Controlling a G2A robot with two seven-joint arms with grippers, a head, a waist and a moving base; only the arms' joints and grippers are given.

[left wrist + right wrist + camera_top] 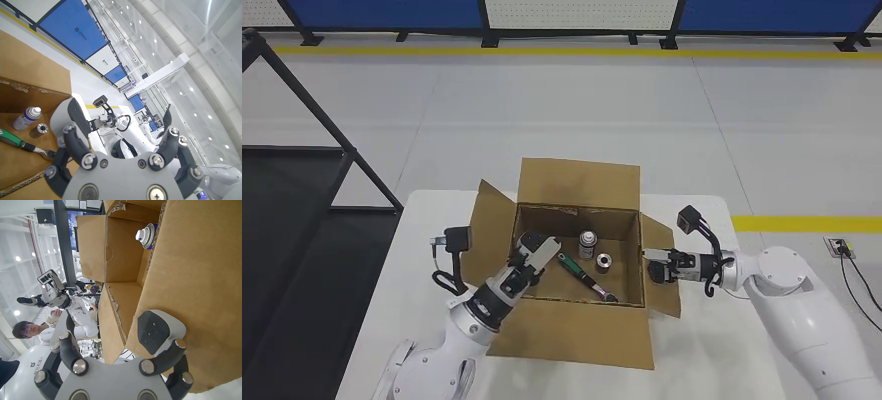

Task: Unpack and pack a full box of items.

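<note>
An open cardboard box (579, 182) stands mid-table with all flaps folded out. Inside it stand a spray can (587, 242) and a short metal cylinder (603, 263), and a green-handled ratchet (580, 273) lies beside them. My left gripper (538, 246) is open and empty just above the box's left wall; its own view shows the spray can (26, 118), cylinder (40, 129) and ratchet (18, 141) beyond its finger (78, 115). My right gripper (654, 265) is open at the right flap (189, 285), with no flap between the jaws. Past that flap the spray can (145, 237) shows.
The white table (427, 250) has bare room left and right of the box. The front flap (572, 335) lies flat toward the near edge. A dark frame (302, 130) stands off the table's left side.
</note>
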